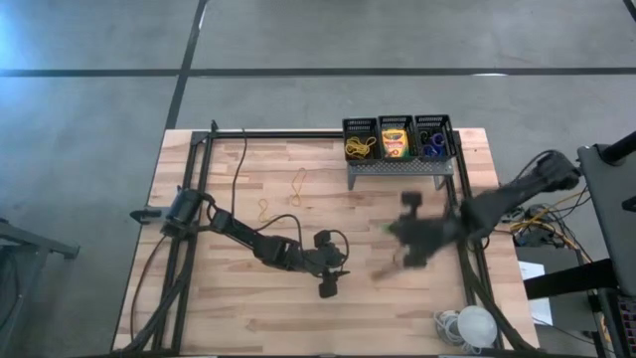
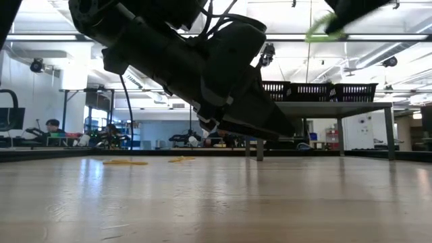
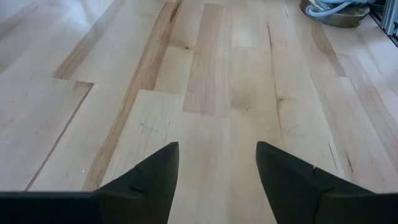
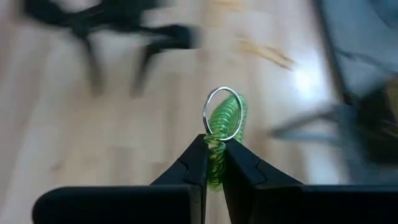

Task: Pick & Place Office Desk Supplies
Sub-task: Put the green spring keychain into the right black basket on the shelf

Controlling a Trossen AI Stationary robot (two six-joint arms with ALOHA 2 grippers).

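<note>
The wooden table [image 1: 248,308] carried a grey stand [image 1: 399,168] at its far edge, with three black bins [image 1: 397,137] on top. The left gripper [image 3: 217,171] rested low over bare wood near the middle, fingers spread apart and empty. The right gripper [image 4: 213,163], raised above the table right of centre, pinched a green coiled ring [image 4: 225,118]. Two yellow rubber bands [image 1: 296,185] lay left of the stand.

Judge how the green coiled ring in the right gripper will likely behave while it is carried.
The green coil looks springy, so it probably flexes and bobs. The right gripper pinches only its end, so it may swing. It seems light; its metal ring could dangle loosely.
</note>
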